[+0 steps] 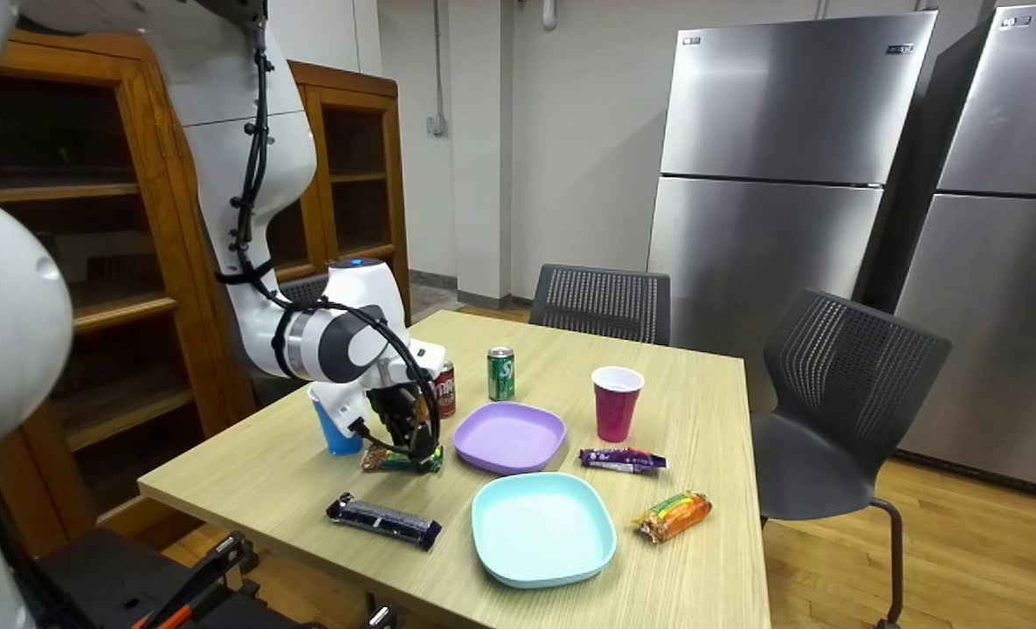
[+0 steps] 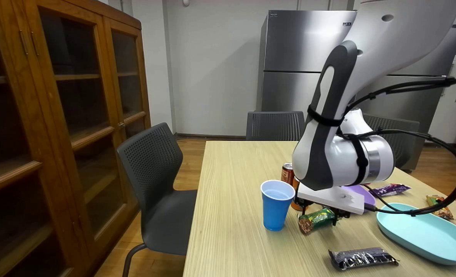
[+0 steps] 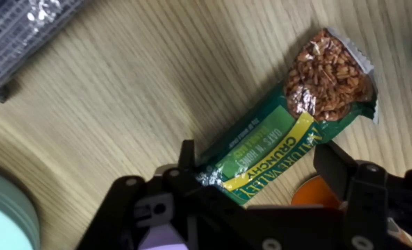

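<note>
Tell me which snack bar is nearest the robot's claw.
The green Nature Valley bar: it shows between the jaws of the gripper; the black bar, purple bar and orange bar lie farther off.

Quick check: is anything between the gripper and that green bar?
Nothing visible stands between the gripper and the green bar; in the wrist view the open fingers flank the bar. An orange item shows close to one finger, partly hidden by it; I can't tell whether they touch.
</note>
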`<state>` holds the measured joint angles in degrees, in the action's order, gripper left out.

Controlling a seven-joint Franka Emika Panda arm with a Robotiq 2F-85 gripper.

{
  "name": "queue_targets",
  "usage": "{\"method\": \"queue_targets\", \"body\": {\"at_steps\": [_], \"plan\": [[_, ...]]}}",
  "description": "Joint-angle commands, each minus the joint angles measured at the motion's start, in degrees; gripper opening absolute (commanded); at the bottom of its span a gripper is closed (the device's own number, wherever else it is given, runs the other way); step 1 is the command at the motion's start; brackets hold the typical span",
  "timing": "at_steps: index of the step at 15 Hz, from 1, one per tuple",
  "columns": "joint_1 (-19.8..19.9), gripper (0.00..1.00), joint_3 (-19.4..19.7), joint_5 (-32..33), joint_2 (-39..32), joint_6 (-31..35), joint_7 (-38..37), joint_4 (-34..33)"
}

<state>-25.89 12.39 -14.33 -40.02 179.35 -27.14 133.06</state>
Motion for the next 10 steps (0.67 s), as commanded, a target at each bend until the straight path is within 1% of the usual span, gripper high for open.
{"method": "queue_targets", "body": {"at_steps": [1,3,7,10], "plan": [[-0.29,0.56,-0.37,-1.24,-0.37,-1.6,-0.75,-1.05],[-0.02,0.4,-0.56,-1.23,-0.02,-1.67,-0.58,-0.72],[1.14,0.12,-1.47,-0.83,3.05,-1.19,0.63,1.78],[2.2,0.12,-1.86,-0.47,6.31,-0.7,1.67,5.24]]}}
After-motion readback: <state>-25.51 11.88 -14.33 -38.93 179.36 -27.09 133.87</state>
